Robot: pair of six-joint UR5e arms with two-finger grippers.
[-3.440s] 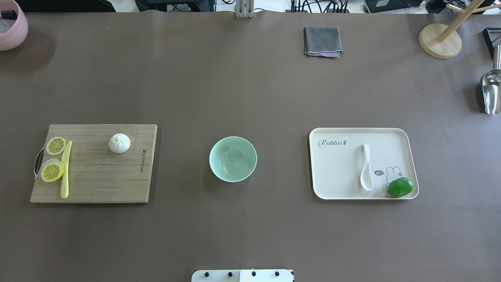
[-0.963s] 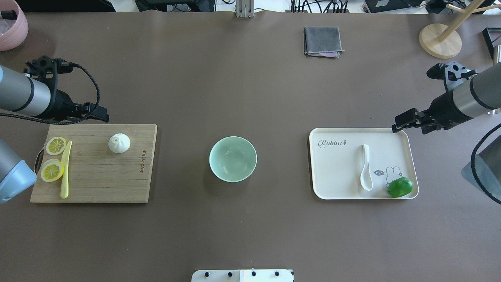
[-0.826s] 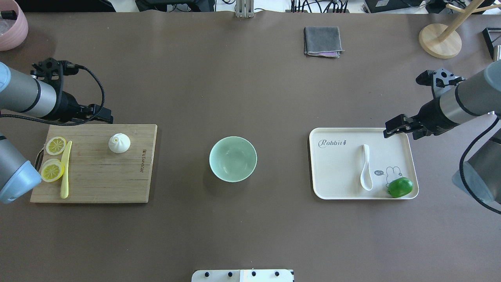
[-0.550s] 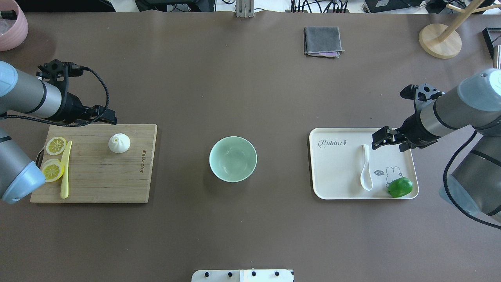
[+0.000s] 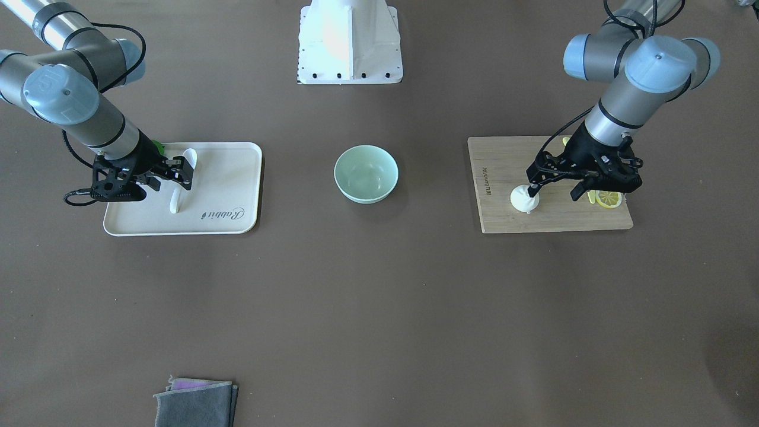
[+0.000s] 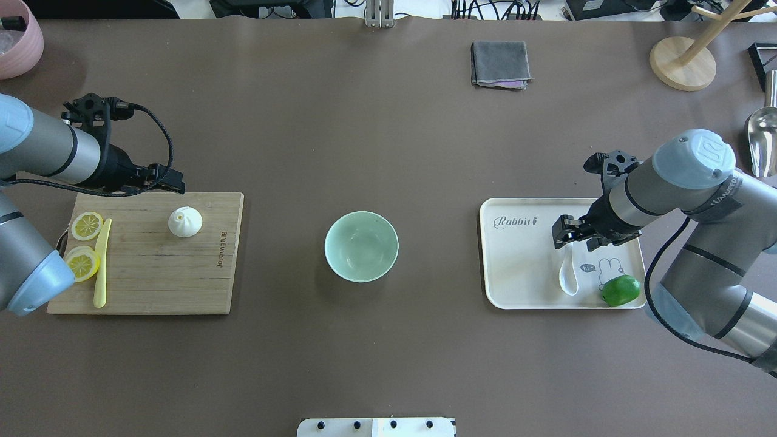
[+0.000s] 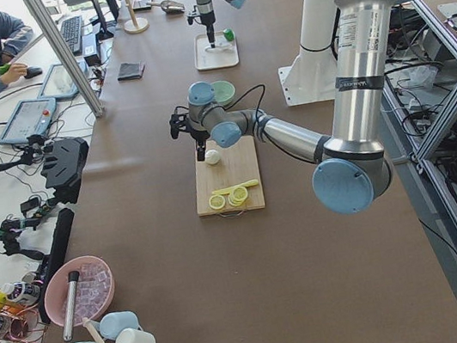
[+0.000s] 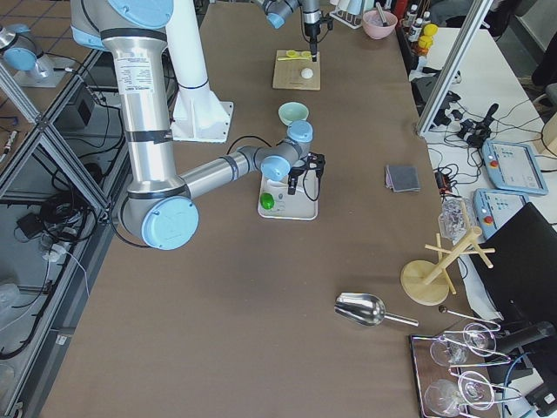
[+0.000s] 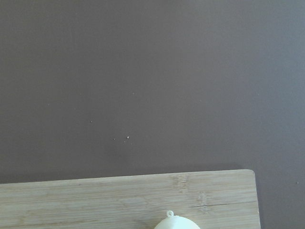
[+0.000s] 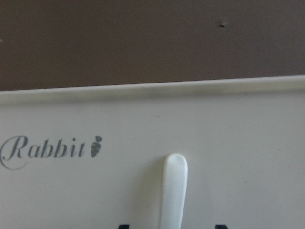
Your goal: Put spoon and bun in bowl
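The white spoon (image 6: 569,276) lies on the cream tray (image 6: 522,267), handle away from me. My right gripper (image 6: 567,235) hovers over the handle. The right wrist view shows the handle (image 10: 174,191) between two dark fingertips, so the gripper is open and empty. The white bun (image 6: 185,221) sits on the wooden cutting board (image 6: 158,273). My left gripper (image 6: 172,182) is at the board's far edge, just beyond the bun. In the front view its fingers stand apart beside the bun (image 5: 523,201), open and empty. The mint-green bowl (image 6: 361,246) stands empty between board and tray.
A green lime (image 6: 620,289) lies on the tray's near right corner. Two lemon slices (image 6: 82,264) and a yellow-green knife (image 6: 102,264) lie on the board's left side. A grey cloth (image 6: 499,64), a wooden stand (image 6: 683,60), a metal scoop (image 6: 762,136) and a pink bowl (image 6: 15,36) sit at the far edges.
Both arms came into view. The right gripper moved left over the tray to above the spoon handle. The left gripper moved well to the right toward the bun.
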